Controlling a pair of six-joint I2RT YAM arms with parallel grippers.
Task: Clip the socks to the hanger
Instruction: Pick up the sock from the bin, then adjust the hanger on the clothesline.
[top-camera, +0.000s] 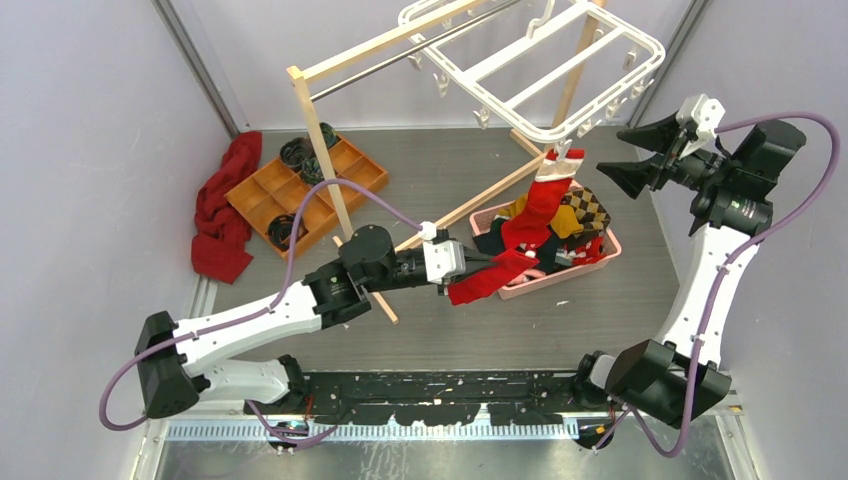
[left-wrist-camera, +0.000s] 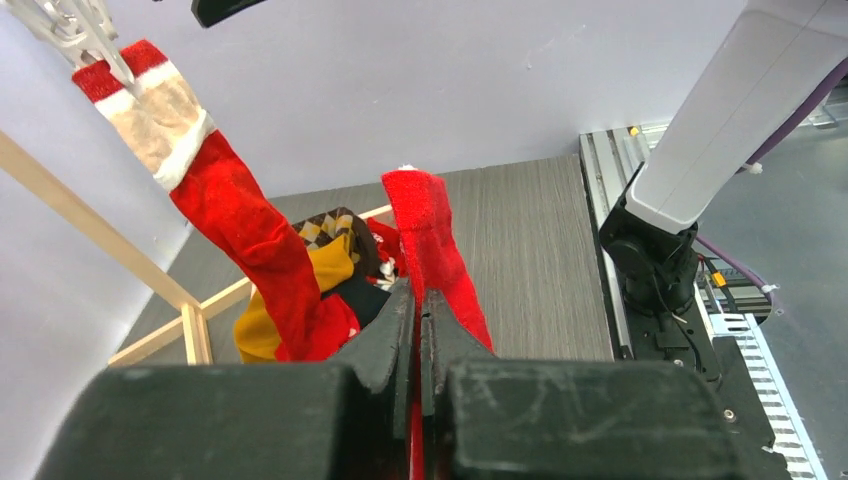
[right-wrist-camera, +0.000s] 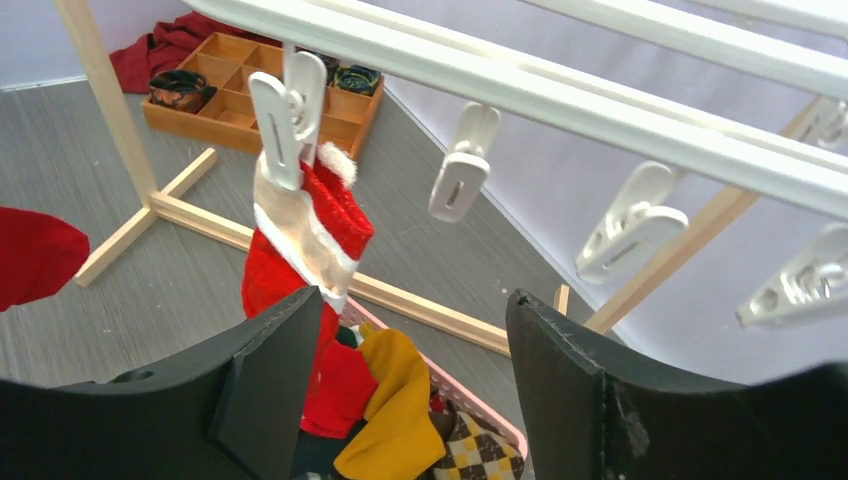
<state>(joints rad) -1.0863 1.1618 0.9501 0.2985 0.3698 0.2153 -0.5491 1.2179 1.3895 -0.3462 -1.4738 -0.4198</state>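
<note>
One sock (top-camera: 548, 195) hangs by its white cuff from a clip (right-wrist-camera: 283, 120) on the near edge of the hanger (top-camera: 655, 50), above the pink basket (top-camera: 565, 278) of garments. I have the second sock (top-camera: 490, 282) clamped in the left gripper (top-camera: 468, 266). Its jaws are pressed tight on the fabric, with most of the sock's length free beyond them, ready to offer up to the frame. The right gripper (top-camera: 613, 156) stands wide and holds nothing, just right of the hanger. I judge it waits there to squeeze open the next free clip (right-wrist-camera: 462, 160).
</note>
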